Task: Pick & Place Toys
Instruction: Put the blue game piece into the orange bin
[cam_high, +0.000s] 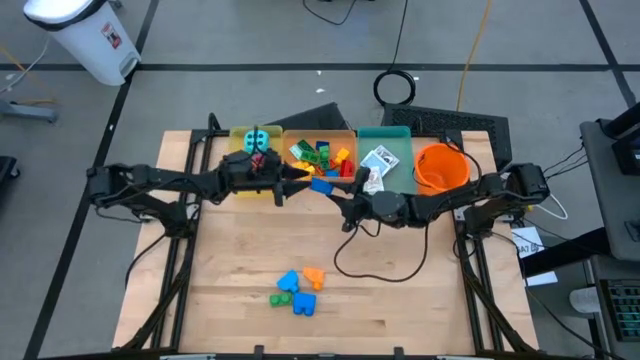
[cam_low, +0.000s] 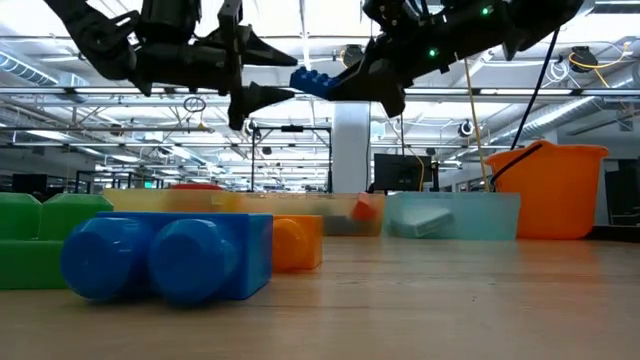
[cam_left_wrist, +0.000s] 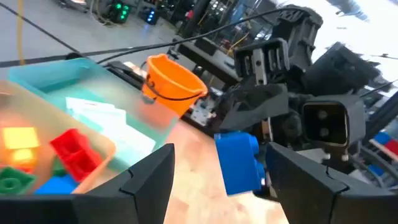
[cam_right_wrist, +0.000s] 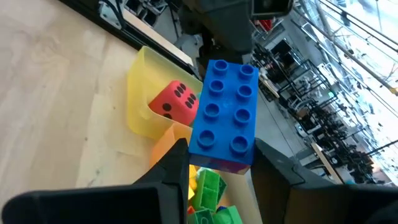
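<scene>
Right pincer (cam_right_wrist: 214, 168) grips a blue brick (cam_right_wrist: 224, 115) above the trays (cam_high: 335, 132) at 12 o'clock; left pincer (cam_left_wrist: 217, 180) open; four bricks (cam_high: 298, 290) remain on the worktop (cam_high: 230, 280) at 6.

I see a blue brick (cam_right_wrist: 224, 113), eight studs in two rows, held in the air above the trays, studs up in the right wrist view. A red die (cam_right_wrist: 175, 102) with black dots sits inside the yellow tray; a cyan die (cam_high: 257, 137) shows there too from above. Loose bricks (cam_high: 322, 156), green, yellow, red and blue, fill the orange tray. White card packs (cam_high: 378, 163) lie in the teal tray. On the bare table near the front lies a small cluster (cam_high: 298, 291): blue bricks touching, an orange one and a green one beside them.
</scene>
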